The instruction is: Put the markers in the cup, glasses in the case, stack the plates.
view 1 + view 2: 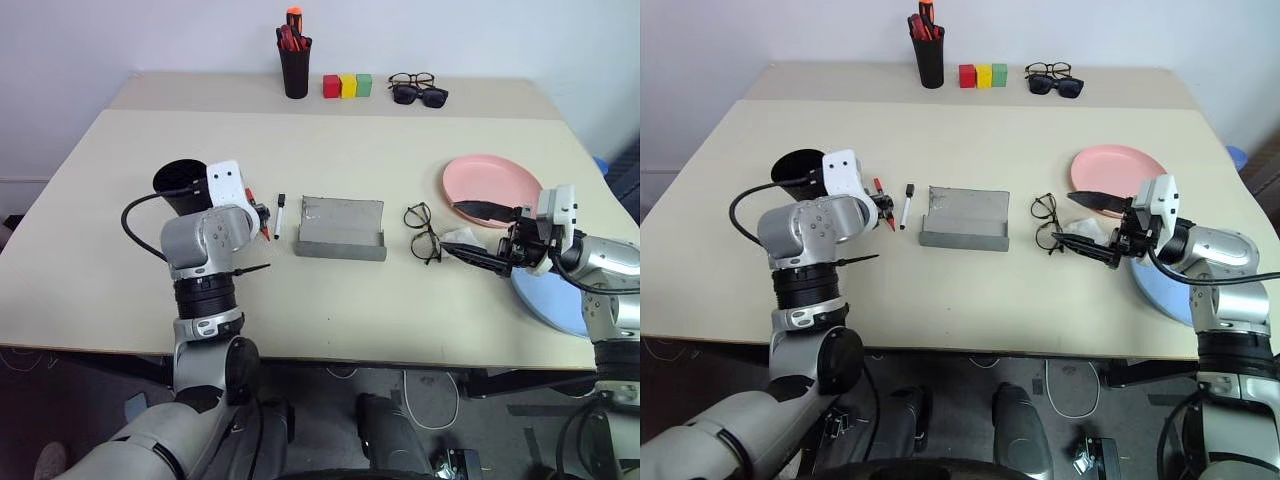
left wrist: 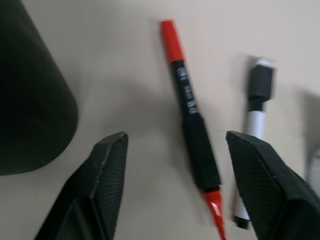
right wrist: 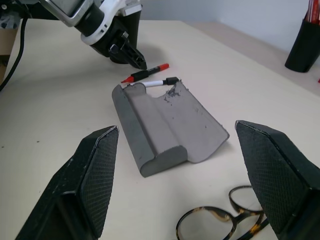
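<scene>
The light blue plate (image 1: 1160, 290) lay nearest, at the right edge of the table (image 1: 330, 300). The right gripper (image 1: 1072, 224) hung partly open by the glasses (image 1: 1044, 222). The grey case (image 1: 340, 228) lay open in the middle. Left of it lay the white marker (image 1: 280, 215) and the red marker (image 2: 192, 125), with the left gripper (image 2: 175, 145) partly open over the red one. The black cup (image 1: 180, 183) stood left, the pink plate (image 1: 492, 182) far right.

Silver-grey arms, white wrist housings, black cables, textured black end effector fingers (image 2: 107, 172).
</scene>
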Controlling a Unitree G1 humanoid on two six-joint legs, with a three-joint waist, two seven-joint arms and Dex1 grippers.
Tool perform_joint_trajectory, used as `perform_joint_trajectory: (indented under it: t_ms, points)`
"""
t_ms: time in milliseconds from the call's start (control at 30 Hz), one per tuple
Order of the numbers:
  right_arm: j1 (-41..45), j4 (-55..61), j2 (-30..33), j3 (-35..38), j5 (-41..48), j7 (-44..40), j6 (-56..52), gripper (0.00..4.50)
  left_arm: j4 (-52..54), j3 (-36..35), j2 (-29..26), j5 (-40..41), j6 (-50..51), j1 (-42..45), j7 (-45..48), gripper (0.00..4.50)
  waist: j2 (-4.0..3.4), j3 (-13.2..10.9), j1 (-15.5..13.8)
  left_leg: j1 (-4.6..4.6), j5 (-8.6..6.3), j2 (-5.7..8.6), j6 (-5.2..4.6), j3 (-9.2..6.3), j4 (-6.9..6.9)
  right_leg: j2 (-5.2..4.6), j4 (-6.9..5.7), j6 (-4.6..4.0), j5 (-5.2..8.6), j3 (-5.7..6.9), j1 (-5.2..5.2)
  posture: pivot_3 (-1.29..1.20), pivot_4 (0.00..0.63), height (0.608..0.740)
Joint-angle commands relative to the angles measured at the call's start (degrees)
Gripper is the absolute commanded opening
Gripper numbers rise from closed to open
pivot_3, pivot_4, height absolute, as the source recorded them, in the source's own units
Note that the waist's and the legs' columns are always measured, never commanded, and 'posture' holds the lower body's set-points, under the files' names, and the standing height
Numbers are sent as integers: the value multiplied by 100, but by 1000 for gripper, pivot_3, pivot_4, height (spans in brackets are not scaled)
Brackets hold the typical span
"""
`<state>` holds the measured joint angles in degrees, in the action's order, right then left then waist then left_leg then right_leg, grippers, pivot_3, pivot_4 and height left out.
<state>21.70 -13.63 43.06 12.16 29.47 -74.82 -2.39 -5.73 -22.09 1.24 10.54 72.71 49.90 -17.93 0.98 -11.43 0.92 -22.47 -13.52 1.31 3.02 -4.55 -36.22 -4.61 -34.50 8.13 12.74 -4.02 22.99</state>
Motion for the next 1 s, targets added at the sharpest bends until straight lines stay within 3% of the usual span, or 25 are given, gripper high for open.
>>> perform_joint_trajectory:
  t_ms: [33,433,833,1000]
  points:
    - [-45,260,112,233,94,44,16,3812,-121,-17,33,-65,-256,207,-81,3262,0,0,0,0,0,0,0,0,0,0,0,0,0,0,0,0,150,740]
    - [-192,378,115,289,134,155,8,3812,-486,-17,208,-78,-477,303,-289,3262,0,0,6,2,0,0,0,0,-1,0,-2,1,0,0,-1,0,150,740]
    - [-147,271,32,272,103,196,93,3812,439,1045,-382,-317,-351,-39,350,3262,-1,0,3,0,0,0,0,0,0,0,-1,1,0,0,0,0,150,740]
    - [-76,211,-2,231,79,203,115,3812,240,1350,-536,-320,-253,16,706,3262,-1,1,4,0,0,0,0,0,0,0,-1,1,0,0,-1,0,150,740]
